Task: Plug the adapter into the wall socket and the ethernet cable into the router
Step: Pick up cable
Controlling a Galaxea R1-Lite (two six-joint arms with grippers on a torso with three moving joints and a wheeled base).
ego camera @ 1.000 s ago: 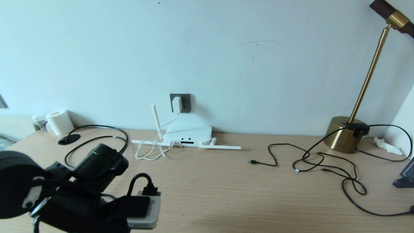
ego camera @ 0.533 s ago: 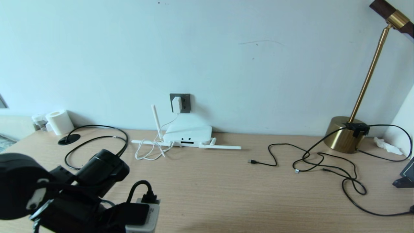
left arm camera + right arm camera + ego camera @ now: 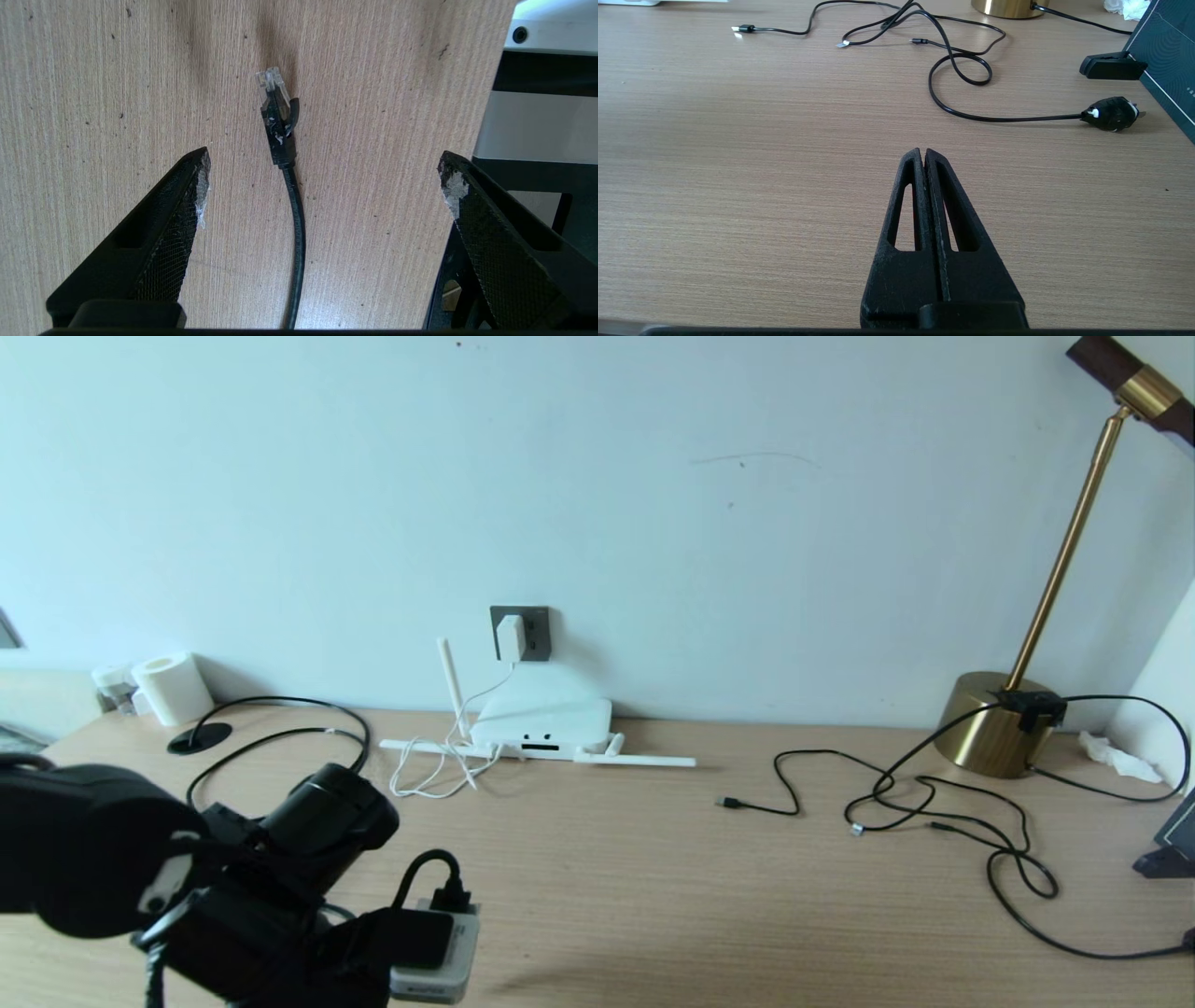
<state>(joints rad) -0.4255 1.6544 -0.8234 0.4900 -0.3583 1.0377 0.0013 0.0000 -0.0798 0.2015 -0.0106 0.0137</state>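
Since a second ago the left arm has shifted right and slightly farther out over the near-left of the surface; nothing else on the surface has moved. Left end effector is spread to its widest, holding nothing, pointing down at the surface. The ethernet cable lies flat between its two fingers, touching neither; its clear clip plug sits just past the fingertips, closer to one finger than the other.

The adapter is already seated in the wall socket on the far wall, its white cord dropping in loose loops to the left of the router. The router sits against the wall directly below the socket, ports facing near, one antenna up, two flat on the surface.

Right end effector is fully closed, empty, low over the near-right of the surface, well apart from the thin black cables beyond it.
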